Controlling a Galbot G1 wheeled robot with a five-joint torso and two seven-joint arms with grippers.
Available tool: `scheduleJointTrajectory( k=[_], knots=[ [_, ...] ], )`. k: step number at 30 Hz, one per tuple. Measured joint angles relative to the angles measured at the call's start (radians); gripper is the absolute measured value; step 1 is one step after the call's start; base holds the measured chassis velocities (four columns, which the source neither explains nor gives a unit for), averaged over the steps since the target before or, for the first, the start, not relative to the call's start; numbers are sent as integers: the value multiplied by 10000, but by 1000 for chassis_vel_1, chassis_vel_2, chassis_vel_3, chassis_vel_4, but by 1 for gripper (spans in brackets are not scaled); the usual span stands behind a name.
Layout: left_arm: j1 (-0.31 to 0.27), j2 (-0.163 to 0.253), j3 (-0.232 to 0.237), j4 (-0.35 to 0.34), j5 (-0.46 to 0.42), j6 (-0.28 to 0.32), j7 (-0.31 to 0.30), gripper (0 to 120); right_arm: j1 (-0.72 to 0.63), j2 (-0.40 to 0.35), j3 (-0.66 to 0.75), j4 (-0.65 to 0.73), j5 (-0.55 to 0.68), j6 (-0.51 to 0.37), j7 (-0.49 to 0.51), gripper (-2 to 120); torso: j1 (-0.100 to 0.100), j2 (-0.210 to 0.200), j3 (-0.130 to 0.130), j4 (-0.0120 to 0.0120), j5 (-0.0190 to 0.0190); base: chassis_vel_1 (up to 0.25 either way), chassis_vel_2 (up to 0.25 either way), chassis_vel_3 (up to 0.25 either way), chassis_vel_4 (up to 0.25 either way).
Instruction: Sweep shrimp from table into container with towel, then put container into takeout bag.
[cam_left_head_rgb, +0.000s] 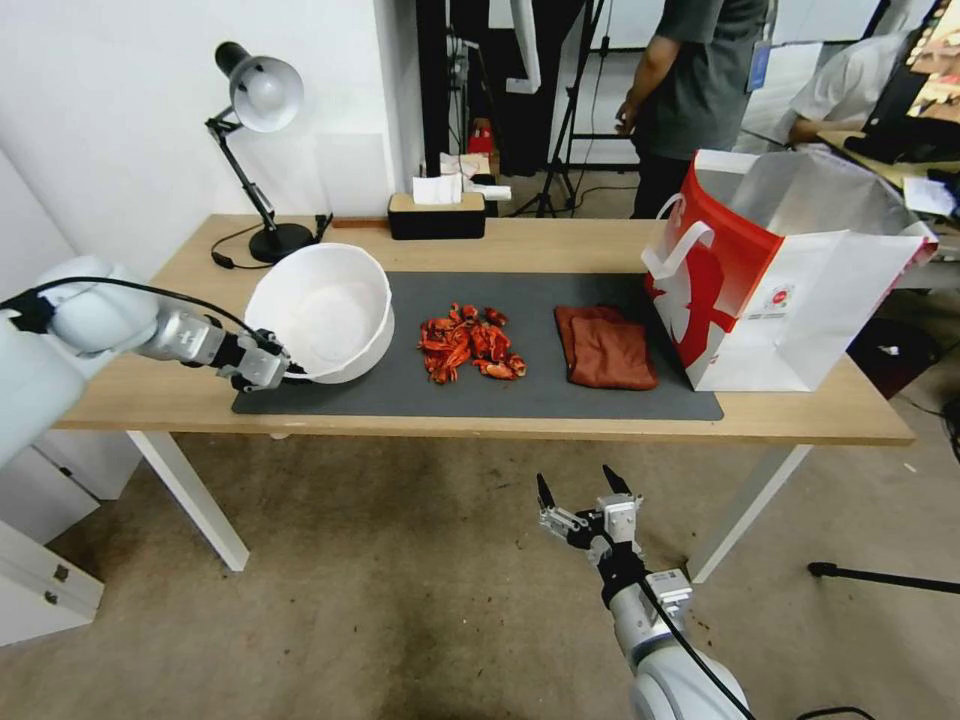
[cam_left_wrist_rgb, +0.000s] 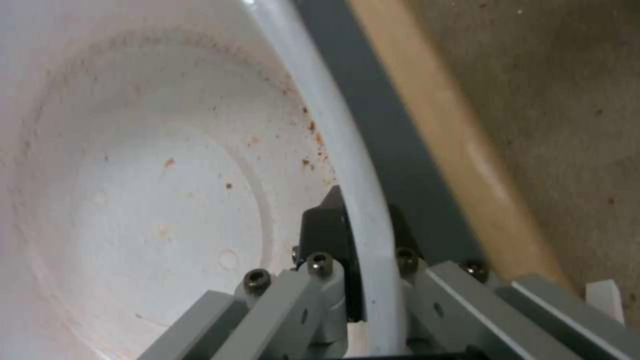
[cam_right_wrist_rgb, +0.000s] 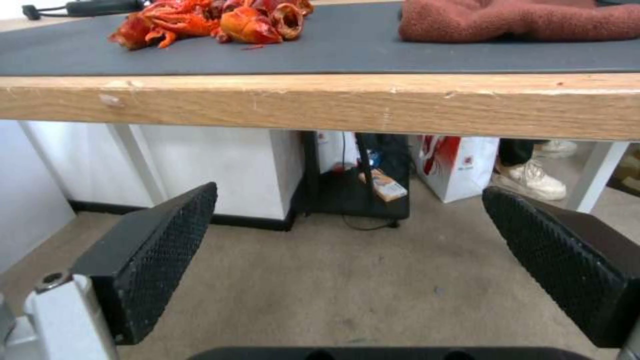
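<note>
While the table (cam_left_head_rgb: 560, 245) is sitting against a white wall with its dark grey mat (cam_left_head_rgb: 560, 395) spread across the top, a desk lamp (cam_left_head_rgb: 258, 140) and a black tissue box (cam_left_head_rgb: 436, 214) are standing along the far edge. On the mat, the shrimp (cam_left_head_rgb: 470, 344) are lying in a loose pile at the centre, the towel (cam_left_head_rgb: 605, 347) is resting folded just to their right, and the takeout bag (cam_left_head_rgb: 790, 280) is standing open at the right end, silvery lining showing. The left gripper (cam_left_head_rgb: 282, 368) is reaching in from the left, fingers clamping the near rim of the container (cam_left_head_rgb: 320, 312), holding it roughly upright. The right gripper (cam_left_head_rgb: 582, 492) is hanging below the table's near edge, pointing forward, its fingers (cam_right_wrist_rgb: 157, 255) spread wide, holding nothing.
</note>
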Motion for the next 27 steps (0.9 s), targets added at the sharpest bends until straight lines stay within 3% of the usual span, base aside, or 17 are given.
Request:
scheduleJointTrajectory(
  k=[3,4,5,6,8,10,12,13,15,16,18,21,26,27],
  knots=[
    [2050,702,-1996,-1056,60,-627,5,0,-12,-19,11,-45,24,45,-5,100,-1,2,-1,2,3,0,0,0,0],
    [2050,702,-1996,-1056,60,-627,5,0,-12,-19,11,-45,24,45,-5,100,-1,2,-1,2,3,0,0,0,0],
    [2671,894,-2454,-1407,54,-751,18,0,-10,-41,10,-64,24,60,-5,100,-1,1,0,6,-7,0,0,0,0],
    [2671,894,-2454,-1407,54,-751,18,0,-10,-41,10,-64,24,60,-5,100,-1,1,0,6,-7,0,0,0,0],
    [3940,1292,-3256,-2417,128,-944,56,0,27,-40,-54,-91,23,70,-13,100,0,2,-1,2,2,0,0,0,0],
    [4165,1328,-3373,-2610,223,-982,61,0,34,-32,-59,-92,23,70,-13,100,0,2,-1,1,-1,0,0,0,0],
    [4972,1328,-3962,-3317,751,-1230,182,0,48,21,-79,-76,22,70,-15,100,0,2,0,-4,-2,0,0,0,0],
    [4972,1328,-3962,-3317,751,-1230,182,0,48,21,-79,-76,22,70,-15,100,0,2,0,-4,-2,0,0,0,0],
    [5820,1248,-4521,-3935,1276,-1437,273,0,8,20,-74,-19,21,71,-18,100,-1,2,0,-3,-3,0,0,0,0],
    [5820,1248,-4521,-3935,1276,-1437,273,0,8,20,-74,-19,21,71,-18,100,-1,2,0,-3,-3,0,0,0,0],
    [6914,1186,-4979,-4608,1741,-1694,350,0,-78,-25,-14,28,21,108,-24,100,-1,2,0,0,-1,0,0,0,0],
    [7385,1068,-5011,-4995,2281,-2011,490,0,-118,-50,42,30,31,163,-29,100,-1,2,0,0,-3,0,0,0,0],
    [7576,789,-4904,-5253,3116,-2409,608,0,-125,-44,65,27,46,188,-33,100,-1,1,0,-2,-3,0,0,0,0],
    [7664,576,-4788,-5315,3631,-2610,685,0,-121,-26,71,25,51,192,-34,100,0,1,0,-2,-3,0,0,0,0]
  ],
)
